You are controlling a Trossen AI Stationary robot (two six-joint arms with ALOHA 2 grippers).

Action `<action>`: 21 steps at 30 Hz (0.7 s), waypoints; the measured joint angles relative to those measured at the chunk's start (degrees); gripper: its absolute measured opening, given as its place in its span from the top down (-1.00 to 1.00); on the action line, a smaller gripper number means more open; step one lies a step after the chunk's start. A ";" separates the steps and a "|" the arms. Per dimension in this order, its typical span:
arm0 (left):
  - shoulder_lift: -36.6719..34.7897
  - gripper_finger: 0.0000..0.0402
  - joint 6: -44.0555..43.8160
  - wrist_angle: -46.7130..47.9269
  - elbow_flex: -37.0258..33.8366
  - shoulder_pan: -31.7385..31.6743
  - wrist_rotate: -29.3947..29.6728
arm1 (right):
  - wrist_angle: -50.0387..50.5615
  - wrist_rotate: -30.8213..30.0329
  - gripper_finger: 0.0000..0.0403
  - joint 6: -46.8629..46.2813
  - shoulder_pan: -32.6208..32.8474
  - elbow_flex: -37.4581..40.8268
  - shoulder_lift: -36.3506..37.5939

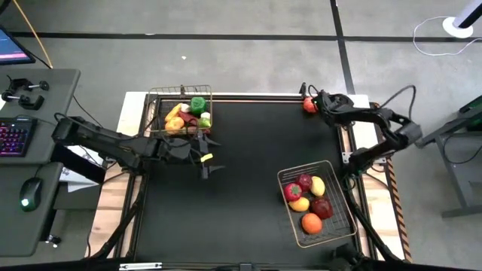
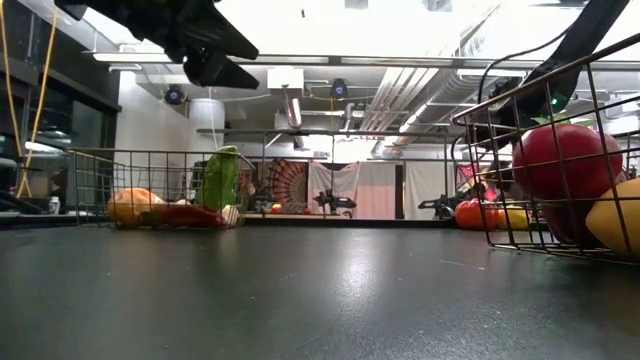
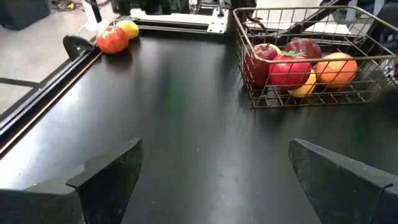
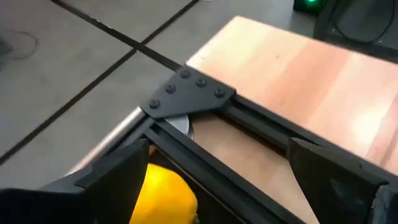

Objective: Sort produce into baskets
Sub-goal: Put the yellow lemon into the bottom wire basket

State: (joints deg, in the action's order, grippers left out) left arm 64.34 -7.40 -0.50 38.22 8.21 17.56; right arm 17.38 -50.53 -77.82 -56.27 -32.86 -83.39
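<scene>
A wire basket [image 1: 181, 94] at the table's far left holds a green pepper [image 1: 197, 104] and yellow and orange produce. A second wire basket [image 1: 335, 226] at the near right holds red apples [image 1: 303, 182], a lemon and an orange. A red piece [image 3: 112, 39] and a yellow lemon [image 3: 129, 28] rest on the mat in the far right corner. My right gripper [image 4: 217, 155] is open over that corner, with the lemon [image 4: 165, 196] low between its fingers, close to one of them. My left gripper [image 3: 214, 155] is open above the mat, just in front of the far-left basket. My right gripper has one finger [image 4: 121, 171] right beside the lemon. Whether that finger touches the lemon, I cannot tell. My left gripper touches nothing.
The black frame rail and its bolted corner plate [image 4: 186, 93] run right behind the lemon. Beyond them lie a wooden board [image 4: 311, 74] and the floor. Bare black mat [image 1: 248, 150] lies between the two baskets. A desk with a keyboard and a mouse stands left of the table.
</scene>
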 joint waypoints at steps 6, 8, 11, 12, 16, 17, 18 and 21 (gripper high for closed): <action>-0.01 -0.95 -0.25 -1.46 0.00 0.00 0.00 | -2.17 -1.91 -0.86 -3.93 1.91 -0.09 -4.29; 0.00 -0.95 -1.17 -1.23 0.00 0.00 -0.02 | -3.63 -2.76 -0.86 -6.93 2.36 -0.09 -5.36; 0.00 -0.95 -0.91 -1.13 0.00 0.00 0.00 | -4.51 -4.55 -0.86 -12.29 2.95 -0.11 -6.08; 0.00 -0.95 -0.59 -1.13 0.00 0.00 0.00 | -4.60 -3.41 -0.86 -13.21 3.03 -0.11 -6.29; 0.00 -0.95 -0.44 -1.23 0.00 -0.16 0.00 | -5.06 -0.16 -0.86 -12.11 3.06 -0.12 -6.18; 0.00 -0.95 -0.46 -1.33 0.00 -0.17 0.00 | -4.95 0.25 -0.86 -10.63 3.02 -0.17 -6.09; 0.00 -0.95 -0.48 -1.41 0.00 -0.17 0.00 | -4.81 0.49 -0.86 -9.32 3.01 -0.20 -6.08; 0.00 -0.95 -1.28 -1.41 0.00 -0.17 0.01 | -4.45 1.28 -0.86 -6.38 3.01 -0.31 -6.04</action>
State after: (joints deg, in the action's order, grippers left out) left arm 64.34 -8.68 -1.91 38.22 8.03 17.57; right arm 12.93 -49.25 -84.20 -53.25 -33.17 -89.43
